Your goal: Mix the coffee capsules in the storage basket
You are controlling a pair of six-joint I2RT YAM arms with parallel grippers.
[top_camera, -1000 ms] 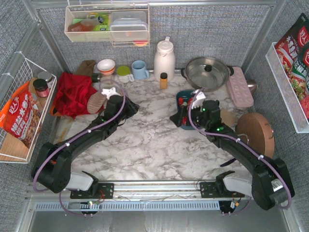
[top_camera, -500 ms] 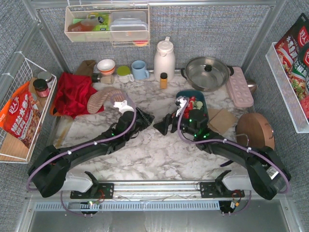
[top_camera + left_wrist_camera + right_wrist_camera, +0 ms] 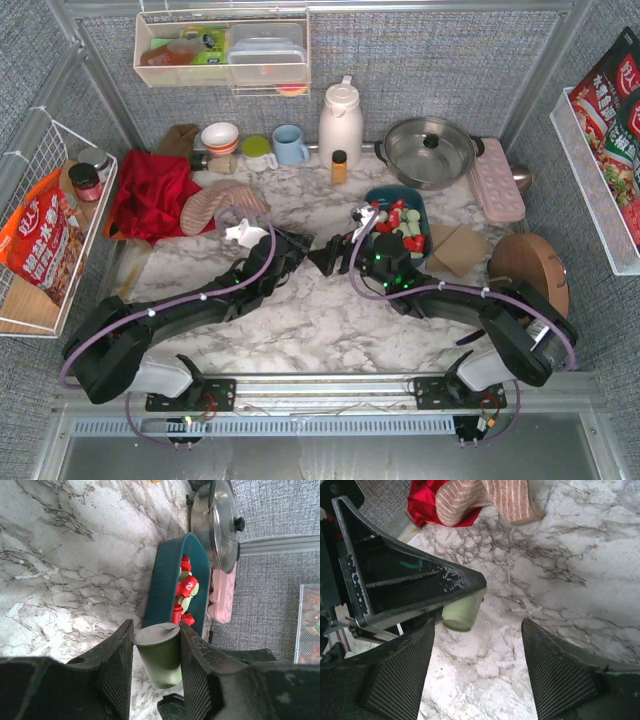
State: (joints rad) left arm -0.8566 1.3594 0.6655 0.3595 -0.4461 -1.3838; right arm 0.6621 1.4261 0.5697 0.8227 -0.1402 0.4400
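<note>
The dark teal storage basket (image 3: 376, 197) sits right of centre and holds several red and mint green coffee capsules (image 3: 403, 222). It also shows in the left wrist view (image 3: 169, 575), with capsules (image 3: 188, 587) inside. My left gripper (image 3: 304, 253) (image 3: 156, 631) is shut on one mint green capsule (image 3: 161, 659), held above the marble just left of the basket. My right gripper (image 3: 332, 258) (image 3: 477, 665) is open and empty. It faces the left gripper's tip, and the held capsule (image 3: 461, 613) sits just beyond its fingers.
A lidded steel pot (image 3: 430, 150), a pink tray (image 3: 497, 180) and a round wooden board (image 3: 530, 275) stand right of the basket. A white jug (image 3: 340, 120), an amber bottle (image 3: 339, 166) and a blue mug (image 3: 290, 145) line the back. A red cloth (image 3: 150, 195) and a striped mitt (image 3: 220, 205) lie left.
My left gripper has moved right from the mitt to the middle. My right gripper has left the basket and swung left until the two tips face each other.
</note>
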